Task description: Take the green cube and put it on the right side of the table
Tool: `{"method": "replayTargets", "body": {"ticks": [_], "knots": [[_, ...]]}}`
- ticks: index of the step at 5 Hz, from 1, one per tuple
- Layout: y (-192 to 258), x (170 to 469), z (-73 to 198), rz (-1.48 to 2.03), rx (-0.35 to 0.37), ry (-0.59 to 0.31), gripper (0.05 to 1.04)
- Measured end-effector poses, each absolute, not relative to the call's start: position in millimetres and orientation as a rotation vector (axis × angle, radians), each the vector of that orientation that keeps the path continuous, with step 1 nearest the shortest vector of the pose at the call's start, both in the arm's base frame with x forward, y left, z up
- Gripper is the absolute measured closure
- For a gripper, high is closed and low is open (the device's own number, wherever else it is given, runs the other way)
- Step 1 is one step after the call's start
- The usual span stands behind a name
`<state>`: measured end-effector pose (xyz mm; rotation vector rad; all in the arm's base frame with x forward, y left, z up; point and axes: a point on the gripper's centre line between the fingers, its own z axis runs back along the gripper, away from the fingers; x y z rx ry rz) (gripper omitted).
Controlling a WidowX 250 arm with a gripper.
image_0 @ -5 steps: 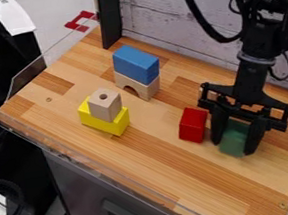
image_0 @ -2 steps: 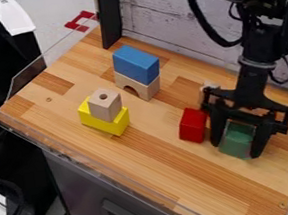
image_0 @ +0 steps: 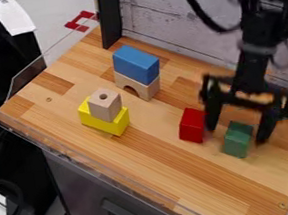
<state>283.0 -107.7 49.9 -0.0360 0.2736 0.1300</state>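
On the right part of the wooden table (image_0: 183,174) stands the green cube (image_0: 236,141), a green block with its top and front faces visible. The gripper (image_0: 236,135) hangs just behind and above it, open wide, with one finger to the left of the block beside the red block and the other to its right. A gap shows between each finger and the green block.
A red block (image_0: 193,125) stands just left of the green one. Further left are a yellow block (image_0: 95,120) with a wooden cube (image_0: 105,105) on it, and a blue block (image_0: 136,63) on a wooden arch (image_0: 145,88). A whitewashed plank wall (image_0: 161,16) rises behind.
The gripper's fingers have spread apart and let go of the green cube. The gripper has moved up and back, while the cube stands on the table.
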Motion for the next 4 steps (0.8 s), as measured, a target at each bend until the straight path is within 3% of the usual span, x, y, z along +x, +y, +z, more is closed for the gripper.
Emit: {"method": "replayTargets", "body": {"ticks": [2, 4], "knots": [[-96, 281, 132, 0.141, 0.016, 0.147, 0.084], [-23, 284, 123, 0.262, -0.001, 0.169, 0.084]]}}
